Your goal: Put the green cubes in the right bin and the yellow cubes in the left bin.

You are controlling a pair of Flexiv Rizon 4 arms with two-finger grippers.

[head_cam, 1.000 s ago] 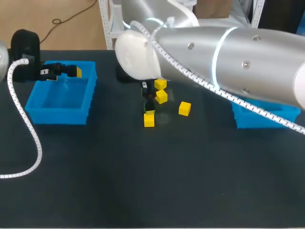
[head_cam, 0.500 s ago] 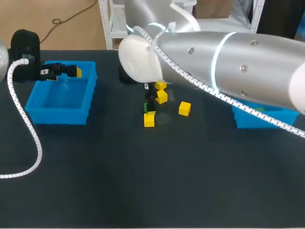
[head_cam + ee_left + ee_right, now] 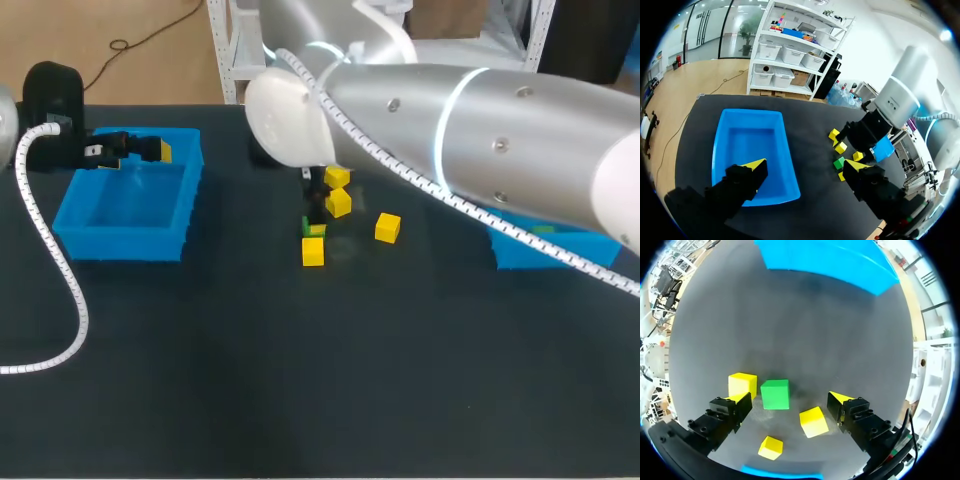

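**Head view:** our R arm [image 3: 480, 130] enters from the right and reaches past mid-surface [image 3: 300, 380]. The R claw [image 3: 316, 208] hangs over the cube cluster, w/ the green cube [image 3: 311, 229] just below it and yellow cubes [image 3: 388, 228] around it. The right bin [image 3: 545, 252] is partly hidden by the arm. The L claw [image 3: 150, 150] sits over the far rim of the left bin [image 3: 125, 200]. **L wrist view:** the L claw [image 3: 804, 166] is open and empty above the left bin [image 3: 750, 145]; the cluster lies well apart. **R wrist view:** the R claw [image 3: 790, 400] is open and holds nothing. The green cube [image 3: 775, 394] lies btw its fingers, nearer the one that has a yellow cube just beside it. We judge that a straight descent suits the R arm, though that neighbour may get nudged.
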